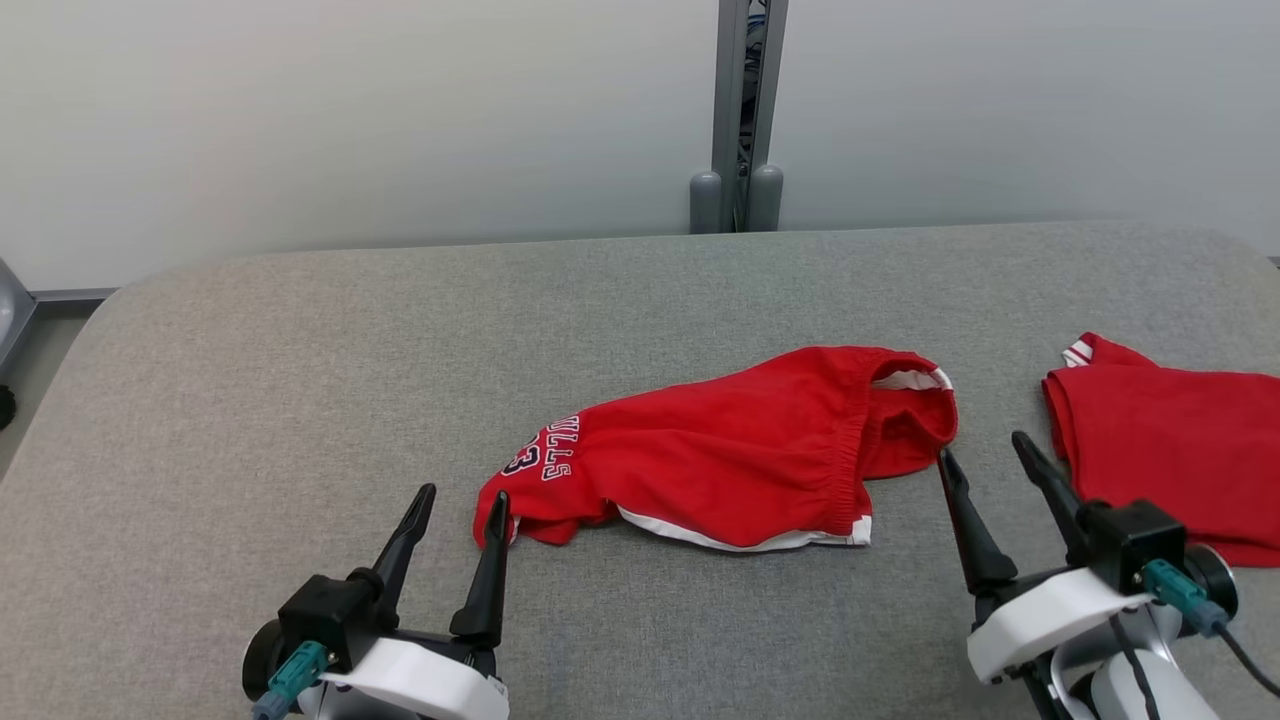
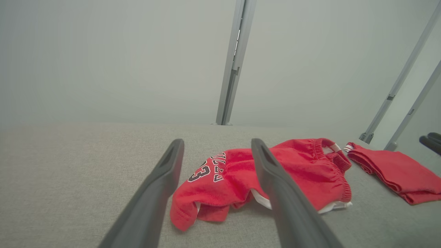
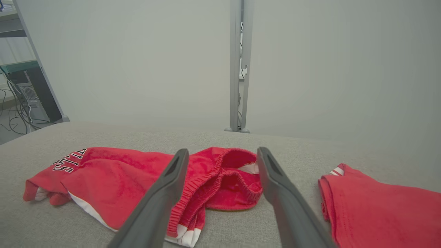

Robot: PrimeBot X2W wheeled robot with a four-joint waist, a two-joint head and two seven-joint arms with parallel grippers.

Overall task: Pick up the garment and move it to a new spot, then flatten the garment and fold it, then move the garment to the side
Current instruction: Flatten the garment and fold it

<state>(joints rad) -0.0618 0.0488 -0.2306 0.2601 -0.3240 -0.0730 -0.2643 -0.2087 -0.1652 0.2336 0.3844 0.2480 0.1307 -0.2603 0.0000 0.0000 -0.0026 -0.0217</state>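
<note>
The garment is a pair of red sport shorts [image 1: 730,450] with white trim at the hems and a gathered elastic waistband. It lies crumpled on the grey padded table [image 1: 300,380], near the middle, between my two claws. The waistband end points to my right and stands open, showing the inside of the white side trim. The leg end points to my left and carries dark letters and a number with a white outline. A fold hides part of this print, so I cannot read it fully.

My left claw [image 1: 464,495] is spread wide and holds nothing. One fingertip is just at the leg hem, but I cannot tell if it touches. My right claw [image 1: 982,447] is also wide and empty, just beside the waistband.

A second red garment [image 1: 1170,450] lies to my right, cut off by the picture edge.
</note>
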